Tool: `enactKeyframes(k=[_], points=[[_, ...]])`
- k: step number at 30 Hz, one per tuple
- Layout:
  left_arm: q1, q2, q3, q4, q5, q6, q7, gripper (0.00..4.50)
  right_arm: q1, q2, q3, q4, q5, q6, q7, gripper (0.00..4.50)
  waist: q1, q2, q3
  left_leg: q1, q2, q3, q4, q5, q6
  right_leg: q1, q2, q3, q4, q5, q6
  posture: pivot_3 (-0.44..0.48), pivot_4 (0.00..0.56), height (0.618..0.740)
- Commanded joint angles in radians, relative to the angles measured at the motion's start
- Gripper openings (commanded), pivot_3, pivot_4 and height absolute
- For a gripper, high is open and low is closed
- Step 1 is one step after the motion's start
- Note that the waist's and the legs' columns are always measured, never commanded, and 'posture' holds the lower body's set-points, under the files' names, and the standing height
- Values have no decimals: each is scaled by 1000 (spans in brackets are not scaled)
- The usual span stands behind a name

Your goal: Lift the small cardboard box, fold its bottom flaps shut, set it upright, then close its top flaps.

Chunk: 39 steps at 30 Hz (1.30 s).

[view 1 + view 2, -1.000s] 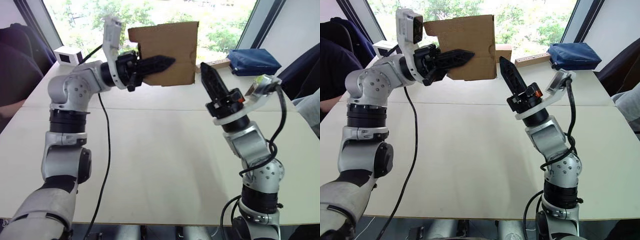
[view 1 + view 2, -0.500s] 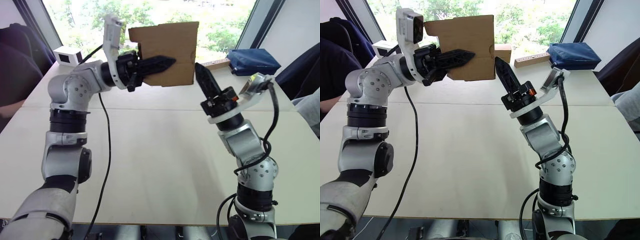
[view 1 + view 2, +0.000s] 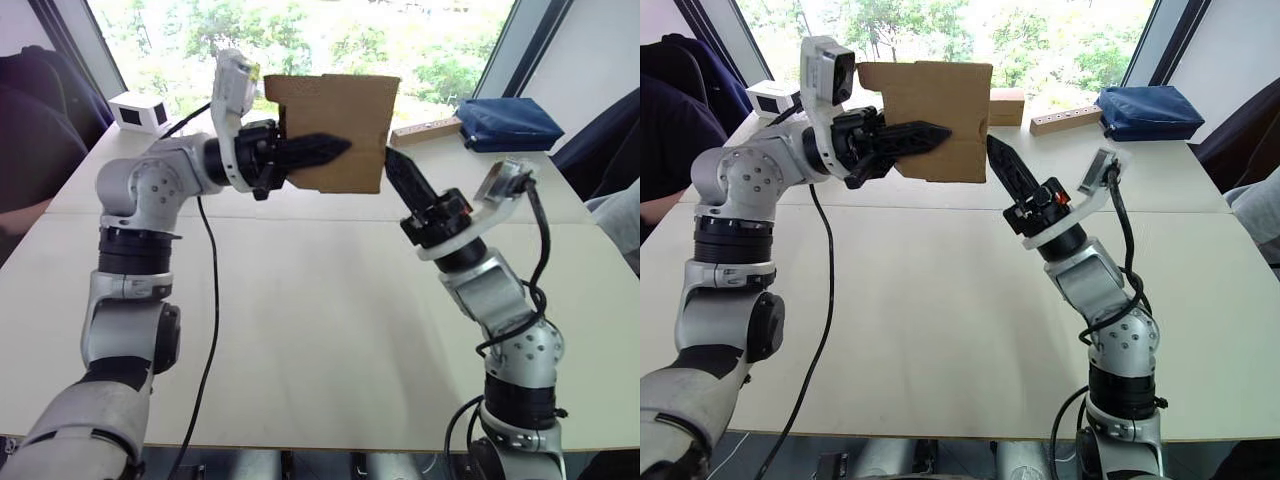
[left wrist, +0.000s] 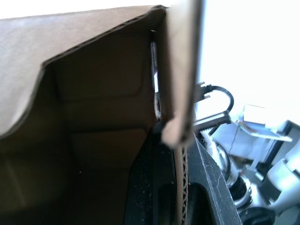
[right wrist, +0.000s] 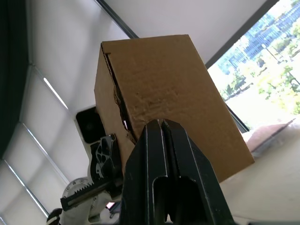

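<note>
Small cardboard box [image 3: 335, 130] hangs upper centre, one wall pinched in my left gripper [image 3: 335, 150] so its flaps face my right gripper [image 3: 392, 162], fingers pressed together, touching its right side.

No text, label, brand, number or sign can be read anywhere; the small cardboard box [image 3: 932, 118] shows plain brown faces with no print, and the white box [image 3: 137, 111] on the table [image 3: 320, 330] beyond it, toward the window, carries a dark window but no lettering that can be made out
</note>
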State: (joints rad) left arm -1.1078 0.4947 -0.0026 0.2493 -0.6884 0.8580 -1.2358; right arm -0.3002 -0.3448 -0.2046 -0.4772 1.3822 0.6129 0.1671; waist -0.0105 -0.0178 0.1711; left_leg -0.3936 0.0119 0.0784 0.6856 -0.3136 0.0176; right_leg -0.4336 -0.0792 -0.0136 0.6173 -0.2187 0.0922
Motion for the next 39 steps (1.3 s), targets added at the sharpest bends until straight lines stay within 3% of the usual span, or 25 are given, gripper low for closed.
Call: enactKeyframes(k=[1,6,12,18,22,34,39], points=[[-56,81,-126,-97,123,-77,-65,0,96,-202,-82,-82,-12,93,90,23,0,0,0,0,0,0,0,0,0,0,0,0,-1,0,0,0,150,740],[-113,153,-331,-126,298,-140,-149,0,262,-501,-59,-179,-159,196,282,23,0,0,0,0,0,1,0,-1,2,0,1,0,-2,-1,-1,0,150,740],[-182,247,-588,-257,457,-127,-333,0,355,-713,-47,-330,-301,231,398,23,0,0,0,1,0,1,0,-1,2,0,2,2,-2,-3,-3,0,150,740],[-226,240,-814,-294,649,-74,-374,0,326,-737,-75,-417,-312,244,342,23,7,-1,0,0,-1,1,0,-1,2,1,2,2,-3,-4,-2,0,150,740],[-243,215,-926,-274,695,-65,-379,0,299,-728,-58,-426,-318,258,295,23,16,-1,0,0,-1,1,1,-1,2,0,2,3,-3,-4,-2,0,150,740],[-230,5,-957,-179,802,114,-288,0,274,-667,8,-421,-376,271,202,23,23,-1,0,-10,0,-1,14,-4,8,-3,2,2,-1,-3,-1,0,150,740],[-246,-35,-952,-173,795,155,-280,0,269,-656,21,-404,-411,267,212,23,24,-1,0,-13,0,-1,15,-4,8,-5,2,2,-1,-2,1,0,150,740]])
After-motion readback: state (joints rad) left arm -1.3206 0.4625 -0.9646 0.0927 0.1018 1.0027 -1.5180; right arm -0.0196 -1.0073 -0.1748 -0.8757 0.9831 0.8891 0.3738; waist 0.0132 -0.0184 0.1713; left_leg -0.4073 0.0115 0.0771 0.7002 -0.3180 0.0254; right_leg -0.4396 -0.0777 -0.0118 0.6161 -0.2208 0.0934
